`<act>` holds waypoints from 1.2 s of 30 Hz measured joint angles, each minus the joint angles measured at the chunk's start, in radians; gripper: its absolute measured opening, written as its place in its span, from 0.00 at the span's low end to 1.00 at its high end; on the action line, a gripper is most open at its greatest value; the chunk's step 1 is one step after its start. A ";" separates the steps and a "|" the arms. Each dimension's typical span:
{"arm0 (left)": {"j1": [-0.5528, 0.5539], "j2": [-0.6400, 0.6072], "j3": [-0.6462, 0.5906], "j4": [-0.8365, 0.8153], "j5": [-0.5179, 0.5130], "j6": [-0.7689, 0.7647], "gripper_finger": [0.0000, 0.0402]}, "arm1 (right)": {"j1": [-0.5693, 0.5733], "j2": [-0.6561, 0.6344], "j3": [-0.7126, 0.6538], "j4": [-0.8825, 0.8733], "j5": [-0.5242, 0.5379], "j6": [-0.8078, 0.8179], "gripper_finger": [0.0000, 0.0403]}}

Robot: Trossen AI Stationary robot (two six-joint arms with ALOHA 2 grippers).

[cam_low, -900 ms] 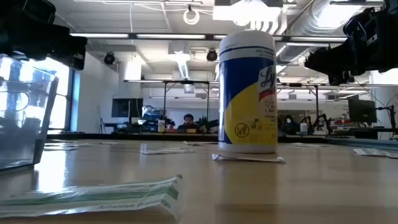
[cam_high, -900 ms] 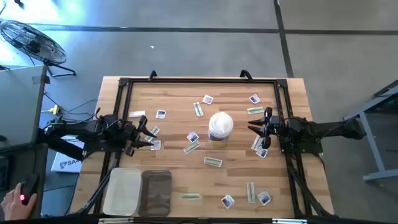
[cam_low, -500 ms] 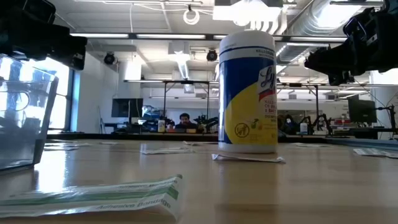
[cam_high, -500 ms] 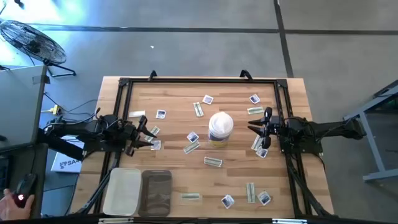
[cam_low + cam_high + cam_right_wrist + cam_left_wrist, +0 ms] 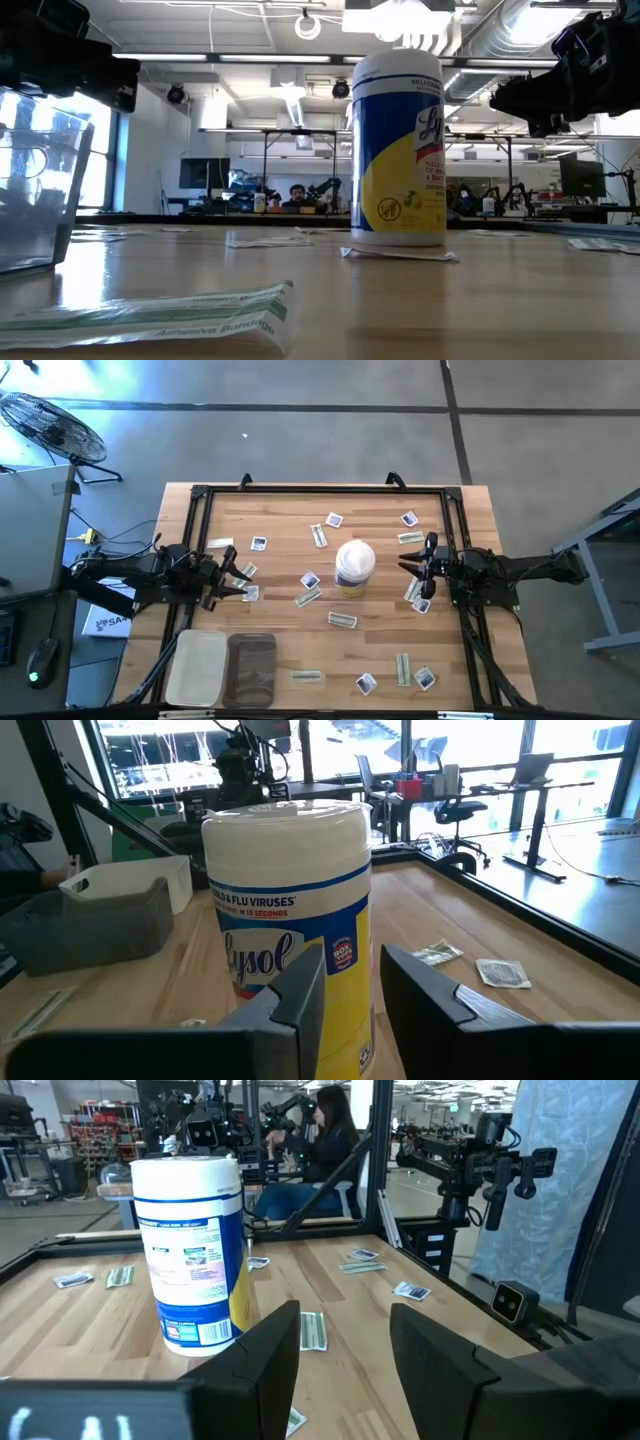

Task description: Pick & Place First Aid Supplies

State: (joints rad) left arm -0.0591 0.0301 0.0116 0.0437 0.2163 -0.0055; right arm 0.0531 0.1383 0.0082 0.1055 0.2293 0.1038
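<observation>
1. The left gripper (image 5: 238, 577) hung over the left side of the wooden table (image 5: 380, 650), fingers spread apart with nothing between them. In its own wrist view the two dark fingers (image 5: 262, 1362) had a clear gap.
2. The right gripper (image 5: 412, 563) sat over the right side, also parted and empty, pointing at the canister (image 5: 354, 565). The canister stood near the middle of the right wrist view, right past the fingers (image 5: 300, 995).
3. The first aid supplies were scattered all over the tabletop, none picked up. Square packets lay near the far edge (image 5: 334, 519), by the left gripper (image 5: 259, 544) and near the front right (image 5: 425, 679).
4. Narrow strips were mixed in: one just in front of the canister (image 5: 343, 620), one at the front (image 5: 306, 677), one right by the low camera (image 5: 150, 318).
5. A couple of packets lay just beside the right gripper (image 5: 418, 597), and one beside the left gripper's fingertips (image 5: 250, 593).
6. Two bins sat at the front left, a pale one (image 5: 197, 668) and a dark one (image 5: 252, 668) side by side, touching or nearly so.
7. A person (image 5: 325, 1135) was sitting in the room beyond the table.
</observation>
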 joint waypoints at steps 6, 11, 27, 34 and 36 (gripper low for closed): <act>0.000 0.000 0.000 0.000 0.000 0.000 0.38 | 0.000 0.000 0.000 0.000 0.000 0.000 0.23; 0.000 0.000 0.000 0.000 0.000 0.000 0.38 | 0.000 0.000 0.000 0.000 0.000 0.000 0.23; 0.000 0.000 0.000 0.000 0.000 0.000 0.38 | 0.000 0.000 0.000 0.000 0.000 0.000 0.23; 0.000 0.000 0.000 0.000 0.000 0.000 0.38 | 0.000 0.000 0.000 0.017 0.033 -0.065 0.23; 0.000 0.000 0.000 0.000 0.000 0.000 0.38 | 0.000 0.000 0.000 0.036 0.046 -0.067 0.23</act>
State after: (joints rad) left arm -0.0589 0.0300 0.0116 0.0437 0.2161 -0.0055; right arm 0.0532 0.1379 0.0084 0.1411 0.2748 0.0368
